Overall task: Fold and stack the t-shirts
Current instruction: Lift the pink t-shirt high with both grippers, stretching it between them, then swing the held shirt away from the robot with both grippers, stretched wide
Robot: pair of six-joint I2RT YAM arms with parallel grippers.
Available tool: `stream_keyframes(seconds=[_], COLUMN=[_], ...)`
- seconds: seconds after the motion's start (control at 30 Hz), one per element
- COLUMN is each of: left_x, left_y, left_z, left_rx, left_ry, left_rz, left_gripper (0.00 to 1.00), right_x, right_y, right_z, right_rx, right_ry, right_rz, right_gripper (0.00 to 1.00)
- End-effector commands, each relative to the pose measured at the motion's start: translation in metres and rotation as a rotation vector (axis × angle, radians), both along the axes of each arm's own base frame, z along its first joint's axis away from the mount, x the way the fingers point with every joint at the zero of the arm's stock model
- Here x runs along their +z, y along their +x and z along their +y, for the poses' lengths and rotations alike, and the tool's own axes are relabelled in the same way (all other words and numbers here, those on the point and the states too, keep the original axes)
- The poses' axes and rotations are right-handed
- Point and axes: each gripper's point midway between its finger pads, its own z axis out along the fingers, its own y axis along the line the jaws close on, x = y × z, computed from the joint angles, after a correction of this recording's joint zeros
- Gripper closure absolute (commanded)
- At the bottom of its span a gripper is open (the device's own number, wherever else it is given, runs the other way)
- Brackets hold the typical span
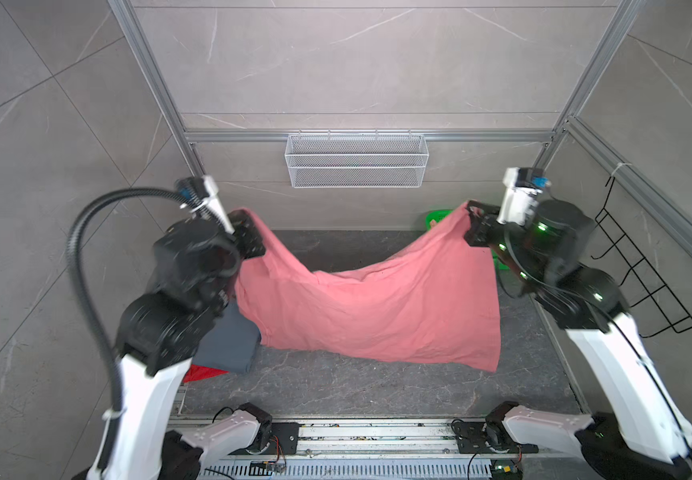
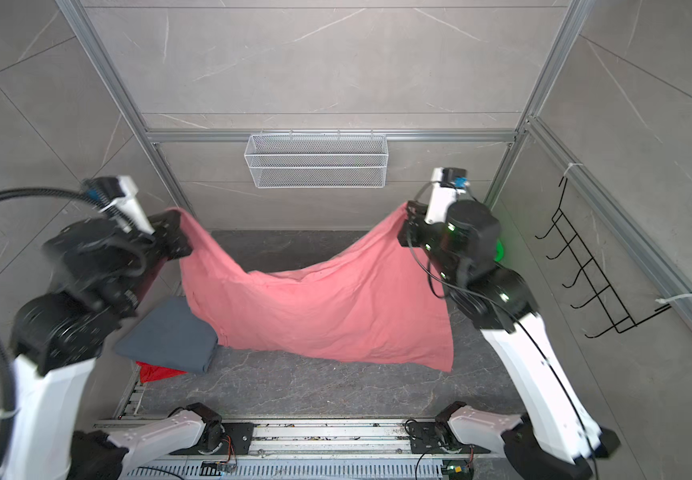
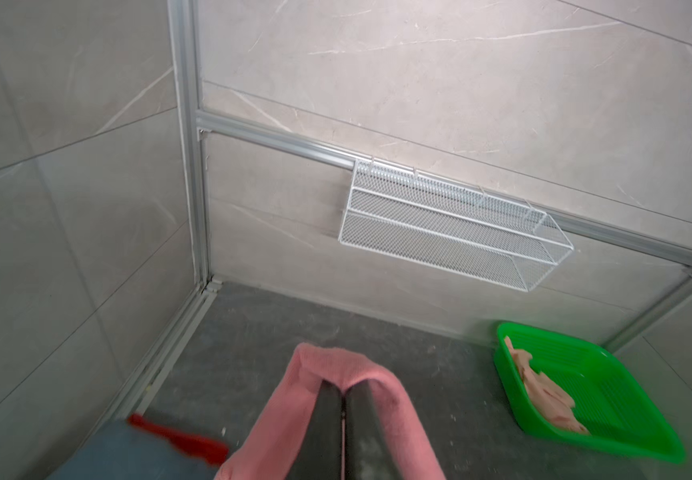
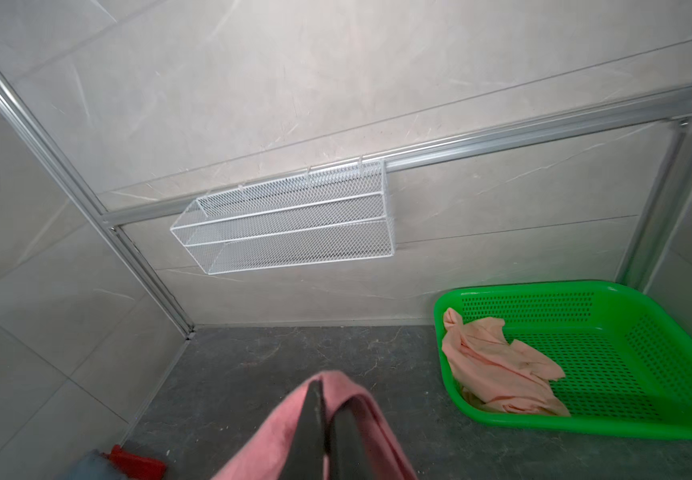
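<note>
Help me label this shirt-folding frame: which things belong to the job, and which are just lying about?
Job:
- coral pink t-shirt, pinched by left gripper and right gripper
- grey-blue t-shirt, folded, lying over red t-shirt
- peach t-shirt

Lying about:
- green basket, holding the peach t-shirt
- white mesh wall basket
- black wire rack

- My left arm (image 1: 149,407): white tapered shell, black drum-shaped joint housings.
- Black ribbed conduit (image 1: 76,257) beside it, cinched by a white zip tie (image 1: 112,413).
- My right arm (image 1: 622,382): matching white shell, black joints with green status lights (image 1: 543,227), thin black cable (image 1: 646,374) along the shell.
- Wrist cameras (image 1: 516,199): white blocks, blue connectors.
- My left end effector (image 3: 343,415) and right end effector (image 4: 324,415): flat matte-black fingers (image 3: 329,432).
- Base plates (image 1: 284,436): black, screwed, thin red wires.
</note>
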Motion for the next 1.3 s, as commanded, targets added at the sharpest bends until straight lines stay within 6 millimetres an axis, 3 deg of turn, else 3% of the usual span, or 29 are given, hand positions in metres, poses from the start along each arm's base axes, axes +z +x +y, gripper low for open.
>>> stream_keyframes(seconds=[0.0, 0.1, 0.2, 0.3, 0.37, 0.43, 0.53, 0.6, 0.7, 0.77, 0.87, 0.9, 0.97, 1.07, 1.17, 1.27], left_x=[0.014, 0.038, 0.087, 0.124, 0.139, 0.143, 0.127, 0.102, 0.033, -0.034, -0.153, -0.184, -0.257, -0.338, -0.388, -0.413], left_y=[0.070, 0.106, 0.098, 0.065, 0.032, -0.001, -0.033, -0.039, -0.032, -0.025, -0.028, -0.032, -0.046, -0.081, -0.114, -0.133], left_z=[-0.016, -0.013, 0.001, 0.015, 0.026, 0.040, 0.045, 0.044, 0.033, 0.025, 0.022, 0.021, 0.024, 0.029, 0.034, 0.031], left_rx=[-0.010, 0.003, 0.039, 0.062, 0.073, 0.096, 0.060, 0.033, -0.029, -0.051, -0.023, -0.015, 0.034, 0.116, 0.180, 0.184], left_ry=[0.022, 0.046, 0.060, 0.082, 0.091, 0.087, 0.084, 0.073, 0.031, -0.016, -0.115, -0.136, -0.181, -0.239, -0.286, -0.318], left_rz=[-0.028, -0.053, -0.197, -0.313, -0.392, -0.427, -0.412, -0.353, -0.178, -0.016, 0.259, 0.323, 0.496, 0.727, 0.877, 0.962], left_gripper=[1.00, 1.00, 1.00, 1.00, 1.00, 1.00, 1.00, 1.00, 1.00, 1.00, 1.00, 1.00, 1.00, 1.00, 1.00, 1.00], right_x=[0.046, 0.067, 0.104, 0.141, 0.150, 0.145, 0.117, 0.080, 0.008, -0.044, -0.138, -0.161, -0.230, -0.305, -0.359, -0.390], right_y=[0.036, 0.063, 0.065, 0.043, 0.025, 0.009, -0.014, -0.021, -0.027, -0.031, -0.031, -0.031, -0.031, -0.038, -0.047, -0.056], right_z=[0.006, 0.019, 0.014, 0.001, -0.010, -0.023, -0.041, -0.050, -0.065, -0.068, -0.056, -0.050, -0.033, -0.021, -0.021, -0.028], right_rx=[-0.065, -0.054, -0.058, -0.057, -0.070, -0.093, -0.126, -0.153, -0.215, -0.227, -0.182, -0.156, -0.091, -0.046, -0.059, -0.096], right_ry=[0.026, 0.058, 0.104, 0.131, 0.126, 0.118, 0.111, 0.093, 0.069, 0.054, 0.044, 0.043, 0.036, 0.024, 0.017, 0.008], right_rz=[-0.159, -0.212, -0.290, -0.368, -0.389, -0.386, -0.352, -0.278, -0.136, -0.032, 0.161, 0.209, 0.356, 0.522, 0.635, 0.712], right_gripper=[1.00, 1.00, 1.00, 1.00, 1.00, 1.00, 1.00, 1.00, 1.00, 1.00, 1.00, 1.00, 1.00, 1.00, 1.00, 1.00])
